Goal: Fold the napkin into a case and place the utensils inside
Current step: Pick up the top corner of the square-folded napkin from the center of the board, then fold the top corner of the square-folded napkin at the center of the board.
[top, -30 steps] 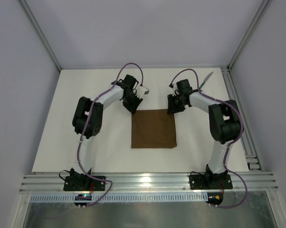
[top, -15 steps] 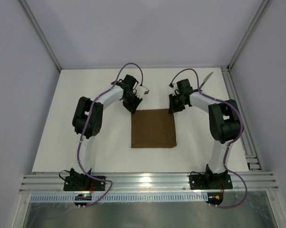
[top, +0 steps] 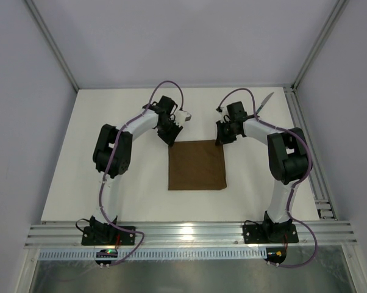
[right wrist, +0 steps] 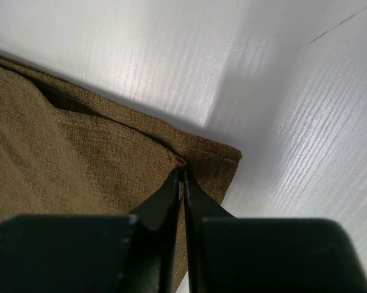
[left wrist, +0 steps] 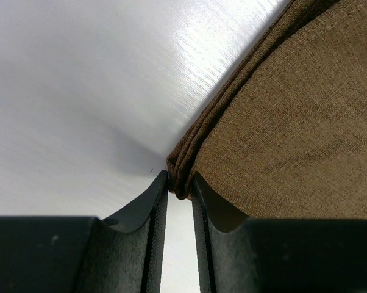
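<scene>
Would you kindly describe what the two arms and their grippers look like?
Both the left arm and right arm have white links, bulky black joint housings and black bases, with purple cables looping alongside. The left gripper and right gripper carry matte black fingers tapering to thin tips.

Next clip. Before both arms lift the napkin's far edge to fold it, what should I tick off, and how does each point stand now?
1. Left pincer has a far corner of the napkin between its fingers: ok.
2. Right pincer is pinched on the cloth at the other far corner: ok.
3. Every layer caught in each pinch: cannot tell.
4. Napkin lies flat, nothing on it: ok.
5. Knife lies away from the cloth, far right: ok.
</scene>
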Robot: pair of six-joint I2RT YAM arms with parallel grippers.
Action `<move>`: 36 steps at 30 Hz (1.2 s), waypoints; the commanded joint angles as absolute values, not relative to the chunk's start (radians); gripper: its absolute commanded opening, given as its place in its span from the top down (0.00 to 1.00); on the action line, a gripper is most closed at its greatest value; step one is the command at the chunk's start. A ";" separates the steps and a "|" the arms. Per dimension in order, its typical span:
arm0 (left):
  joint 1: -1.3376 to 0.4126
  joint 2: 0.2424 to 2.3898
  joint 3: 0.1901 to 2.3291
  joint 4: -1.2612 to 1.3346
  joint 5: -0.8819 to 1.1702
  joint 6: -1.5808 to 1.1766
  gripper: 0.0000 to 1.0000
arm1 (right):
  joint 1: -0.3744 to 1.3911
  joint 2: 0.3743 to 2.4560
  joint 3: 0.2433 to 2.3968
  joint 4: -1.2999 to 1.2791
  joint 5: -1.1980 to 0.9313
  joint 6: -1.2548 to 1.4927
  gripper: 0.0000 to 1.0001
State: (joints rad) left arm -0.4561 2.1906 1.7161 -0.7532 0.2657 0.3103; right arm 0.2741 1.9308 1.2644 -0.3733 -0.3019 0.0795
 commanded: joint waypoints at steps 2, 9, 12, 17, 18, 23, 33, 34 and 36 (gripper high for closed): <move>-0.453 2.187 1.712 -0.742 0.284 0.293 0.77 | 0.279 1.916 1.289 -0.353 -0.299 0.081 0.96; -0.451 2.183 1.710 -0.733 0.275 0.279 0.78 | 0.279 1.826 1.273 -0.342 -0.314 0.080 0.96; -0.449 2.180 1.709 -0.732 0.273 0.276 0.78 | 0.281 1.760 1.236 -0.310 -0.340 0.103 0.96; -0.443 2.180 1.713 -0.721 0.279 0.258 0.77 | 0.321 1.689 1.121 -0.219 -0.350 0.166 0.96; -0.443 2.180 1.716 -0.721 0.282 0.253 0.77 | 0.327 1.684 1.108 -0.210 -0.345 0.175 0.96; -0.442 2.183 1.721 -0.721 0.278 0.245 0.76 | 0.435 1.643 1.036 -0.150 -0.338 0.239 0.96; -0.425 2.172 1.709 -0.713 0.288 0.227 0.77 | 0.688 1.557 0.879 -0.038 -0.298 0.403 0.96; -0.425 2.168 1.706 -0.713 0.290 0.226 0.78 | 0.708 1.568 0.879 -0.029 -0.295 0.425 0.96; -0.423 2.160 1.694 -0.704 0.298 0.219 0.78 | 0.757 1.580 0.885 -0.029 -0.279 0.442 0.96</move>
